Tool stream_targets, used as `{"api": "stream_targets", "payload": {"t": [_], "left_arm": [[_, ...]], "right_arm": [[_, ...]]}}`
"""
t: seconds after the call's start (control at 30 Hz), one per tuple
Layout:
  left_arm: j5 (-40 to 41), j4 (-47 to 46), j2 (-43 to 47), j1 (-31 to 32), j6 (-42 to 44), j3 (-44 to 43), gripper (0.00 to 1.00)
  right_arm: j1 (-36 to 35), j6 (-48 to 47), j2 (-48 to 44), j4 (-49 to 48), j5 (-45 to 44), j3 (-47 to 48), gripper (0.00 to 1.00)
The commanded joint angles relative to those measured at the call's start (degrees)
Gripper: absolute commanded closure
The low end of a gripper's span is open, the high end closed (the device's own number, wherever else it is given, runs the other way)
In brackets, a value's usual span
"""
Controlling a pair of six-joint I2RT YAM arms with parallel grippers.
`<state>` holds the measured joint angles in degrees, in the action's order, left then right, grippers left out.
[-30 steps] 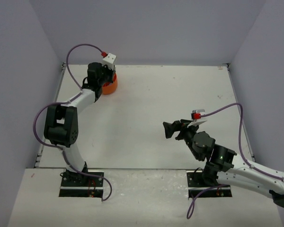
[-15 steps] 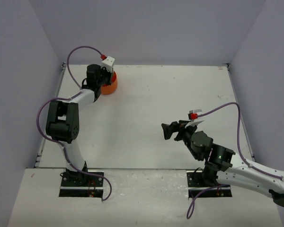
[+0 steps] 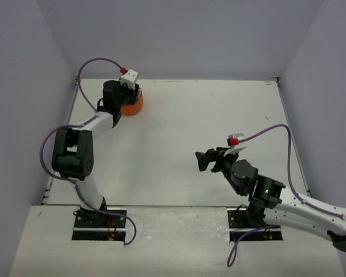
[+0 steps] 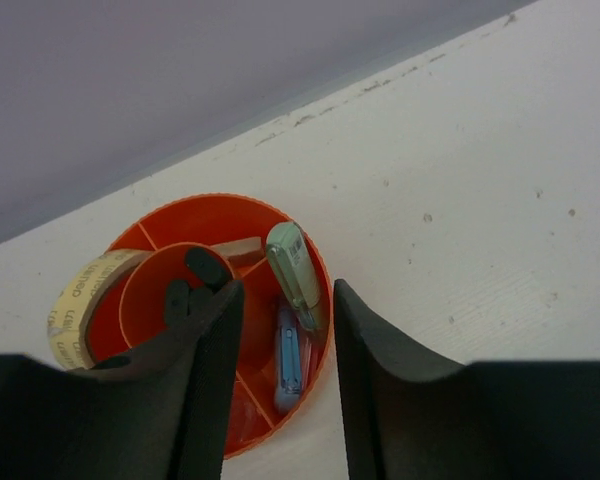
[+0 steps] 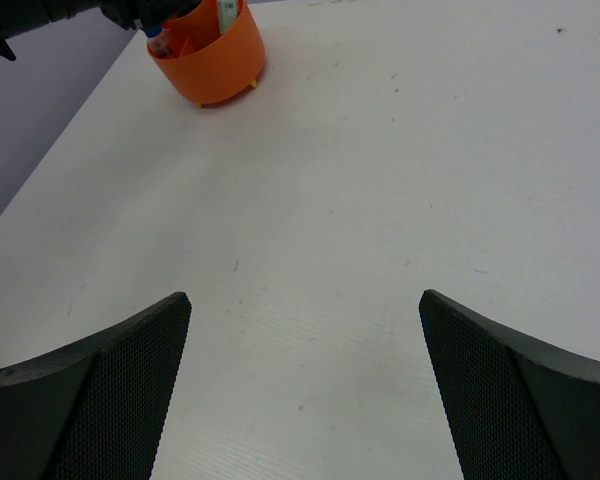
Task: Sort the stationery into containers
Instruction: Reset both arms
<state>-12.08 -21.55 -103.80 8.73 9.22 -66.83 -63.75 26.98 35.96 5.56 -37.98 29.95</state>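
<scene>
At the far left corner of the white table [image 3: 219, 109] stands the round, low orange plastic organiser [image 4: 210, 212]. It holds the stationery that shows: a pastel mint piece [image 4: 293, 262] and a pastel blue piece [image 4: 288, 355] in the right-hand compartment, a tan eraser [image 4: 238, 250] just behind the middle cup, black highlighters [image 4: 205, 270] in that cup, and a beige printed ring [image 4: 75, 300] leaning at the left rim. The mint and blue pieces lie with their long axes near to far in the left wrist view. The left gripper [image 4: 285, 300] hangs directly above, released and holding nothing, its gap over the right-hand compartment. It is by far the nearer arm. The right gripper [image 5: 305, 300] is spread wide and empty over bare table, well apart, with the organiser far and to its left. No loose piece shows on the table, so the sorting looks nearly done. Since a second ago, the left wrist has shifted slightly left over the organiser, and the right gripper has drifted a little left and nearer.
</scene>
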Motion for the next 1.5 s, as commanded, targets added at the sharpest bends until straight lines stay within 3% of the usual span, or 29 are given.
{"api": "stream_targets", "payload": {"t": [0.0,0.17,0.23,0.33,0.47,0.6,0.83,1.17,1.47], "left_arm": [[0.2,-3.3,12.3,-0.1,-6.2,-3.2,0.48],[12.8,6.0,27.6,-0.2,-18.8,-5.8,0.12],[20.3,15.7,33.7,-0.1,-24.6,-5.1,0.01],[19.9,28.9,44.5,-0.2,-30.4,-1.6,0.0],[21.3,37.9,58.7,-0.1,-31.1,9.6,0.0],[25.1,43.9,68.0,-0.2,-29.0,16.6,0.0],[30.7,48.4,81.5,0.1,-28.6,25.8,0.0],[32.8,46.7,85.7,3.6,-27.6,29.6,0.0],[32.4,46.1,86.0,5.0,-27.4,30.4,0.0]], "right_arm": [[0.0,-0.4,0.7,-2.0,-0.4,0.4,0.01],[0.0,0.7,1.3,0.4,-0.8,3.2,0.01],[0.0,0.9,1.9,3.3,-2.1,6.3,0.01],[0.0,0.2,3.3,11.0,-4.3,11.1,0.01],[0.0,1.8,5.1,23.2,-11.7,19.6,0.01],[0.0,3.4,3.1,35.0,-14.3,27.0,0.01],[0.0,4.1,-3.0,44.1,-19.2,31.4,0.01],[0.0,3.8,-14.4,43.1,-18.6,26.8,0.01],[0.0,2.8,-14.3,39.4,-22.3,22.9,0.01]]}}
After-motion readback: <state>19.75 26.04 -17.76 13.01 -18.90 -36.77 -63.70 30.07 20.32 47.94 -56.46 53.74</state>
